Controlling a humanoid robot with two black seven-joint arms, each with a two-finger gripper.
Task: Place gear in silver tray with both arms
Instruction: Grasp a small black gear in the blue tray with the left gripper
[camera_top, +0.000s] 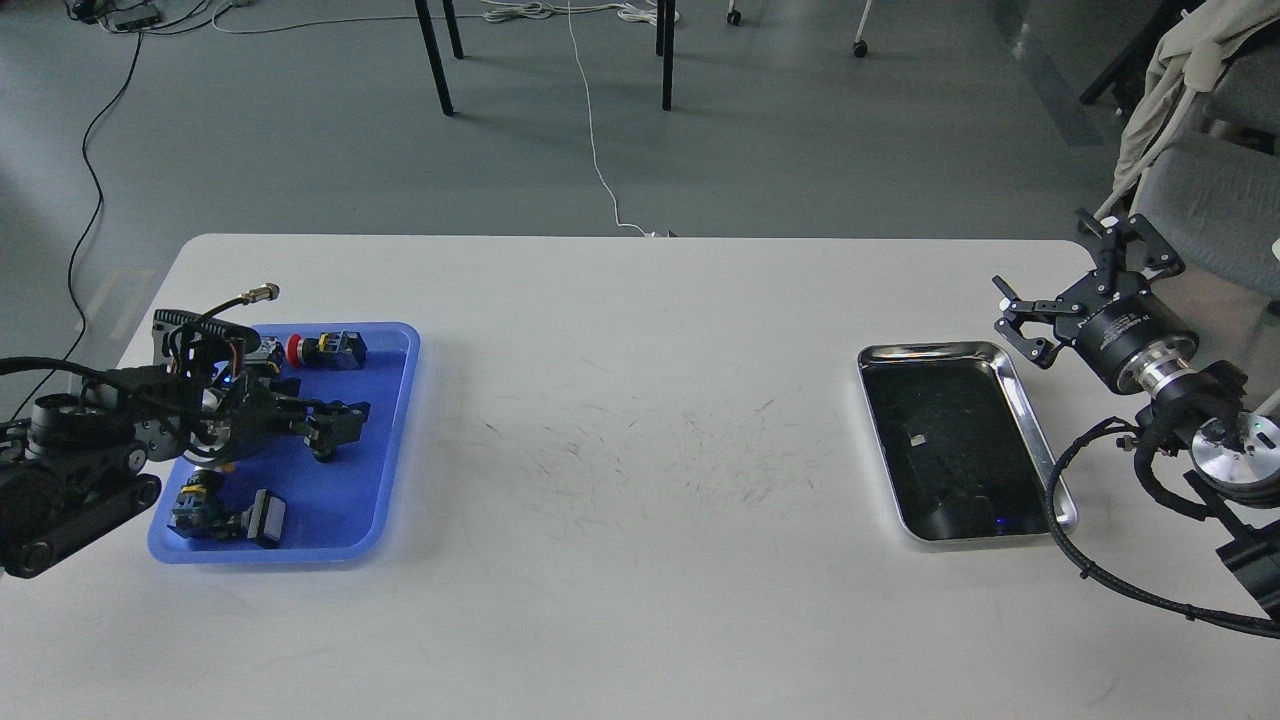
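The silver tray (936, 349) lies empty on the right of the white table. A small black gear (324, 457) sits in the blue tray (398, 400) on the left, mostly covered by my left gripper (337, 424). That gripper is low over the blue tray, with its fingers apart just above the gear. A second gear is hidden. My right gripper (1055, 275) is open and empty, hovering above the table just beyond the silver tray's far right corner.
The blue tray also holds a red push-button switch (318, 349), a yellow-capped switch (197, 494) and a black-and-white switch (266, 516). A black cable (1120, 590) loops past the silver tray's near right corner. Chair legs stand on the floor beyond the table.
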